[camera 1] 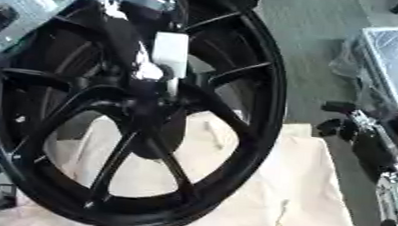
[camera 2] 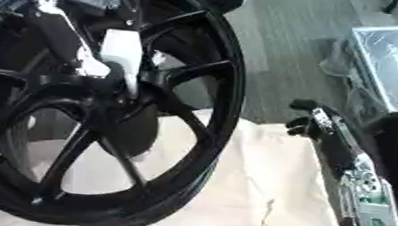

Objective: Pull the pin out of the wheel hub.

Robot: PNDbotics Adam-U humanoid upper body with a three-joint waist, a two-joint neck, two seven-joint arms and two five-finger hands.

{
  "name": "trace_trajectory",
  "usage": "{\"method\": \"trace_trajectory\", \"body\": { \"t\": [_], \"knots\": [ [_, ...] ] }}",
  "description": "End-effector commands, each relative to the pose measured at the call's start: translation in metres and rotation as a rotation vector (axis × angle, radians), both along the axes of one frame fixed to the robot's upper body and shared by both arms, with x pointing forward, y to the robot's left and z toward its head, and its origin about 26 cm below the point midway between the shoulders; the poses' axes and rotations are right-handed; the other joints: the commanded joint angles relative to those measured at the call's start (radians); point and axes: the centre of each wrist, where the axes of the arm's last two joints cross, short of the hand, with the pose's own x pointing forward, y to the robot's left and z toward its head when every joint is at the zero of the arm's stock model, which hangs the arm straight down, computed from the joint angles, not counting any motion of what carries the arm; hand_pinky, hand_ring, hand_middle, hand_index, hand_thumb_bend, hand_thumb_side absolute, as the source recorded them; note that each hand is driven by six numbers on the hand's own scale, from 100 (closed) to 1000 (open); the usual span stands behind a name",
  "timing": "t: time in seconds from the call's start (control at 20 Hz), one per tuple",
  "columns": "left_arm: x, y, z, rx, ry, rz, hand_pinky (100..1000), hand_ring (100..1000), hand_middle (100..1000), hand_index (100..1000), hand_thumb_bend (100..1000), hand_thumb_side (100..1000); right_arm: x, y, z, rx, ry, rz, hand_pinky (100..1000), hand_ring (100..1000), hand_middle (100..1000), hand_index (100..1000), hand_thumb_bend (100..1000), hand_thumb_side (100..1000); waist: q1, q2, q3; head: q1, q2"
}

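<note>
Right eye view shows the left hand (camera 2: 96, 68) at the wheel hub (camera 2: 119, 109), fingers apparently nearly open beside the white pin (camera 2: 121, 54). Pull straight along its axis without rocking. The right hand (camera 2: 311, 123) idles beside the rim, fingers unreadable.

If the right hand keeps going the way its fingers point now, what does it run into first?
Probably the black wheel: the right hand points left toward its rim, with only the cream cloth below the gap. Depth is unclear, so it may pass in front.
</note>
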Motion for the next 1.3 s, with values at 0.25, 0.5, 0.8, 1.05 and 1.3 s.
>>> {"method": "trace_trajectory", "body": {
  "t": [0.25, 0.5, 0.8, 1.05, 1.3],
  "knots": [
    [-0.008, 0.002, 0.015, -0.022, -0.025, 0.001, 921, 837, 706, 553, 146, 293, -0.001, -0.003, 0.004, -0.017, -0.007, -0.006, 611, 617, 766, 780, 100, 823, -0.004, -0.018, 0.000, 0.000, -0.004],
    [-0.014, 0.004, 0.021, -0.047, -0.021, 0.000, 911, 819, 683, 522, 100, 283, -0.001, -0.003, 0.003, -0.020, 0.001, -0.003, 612, 618, 767, 780, 100, 828, -0.003, -0.022, 0.000, -0.002, -0.003],
    [-0.022, 0.012, 0.032, -0.091, -0.013, -0.005, 900, 798, 655, 461, 100, 273, -0.002, -0.004, 0.003, -0.022, -0.001, -0.004, 612, 618, 767, 780, 100, 817, -0.004, -0.026, 0.001, -0.001, -0.001],
    [-0.033, 0.026, 0.048, -0.171, 0.008, -0.023, 897, 787, 641, 449, 100, 261, -0.003, -0.004, 0.003, -0.020, -0.002, -0.006, 612, 618, 767, 780, 100, 813, -0.006, -0.029, 0.003, -0.003, 0.001],
    [-0.049, 0.058, 0.073, -0.316, 0.033, -0.038, 894, 775, 627, 438, 100, 246, -0.006, -0.005, 0.004, -0.020, -0.012, -0.007, 612, 618, 768, 781, 100, 794, -0.010, -0.032, 0.006, -0.008, 0.007]
  ]
}}
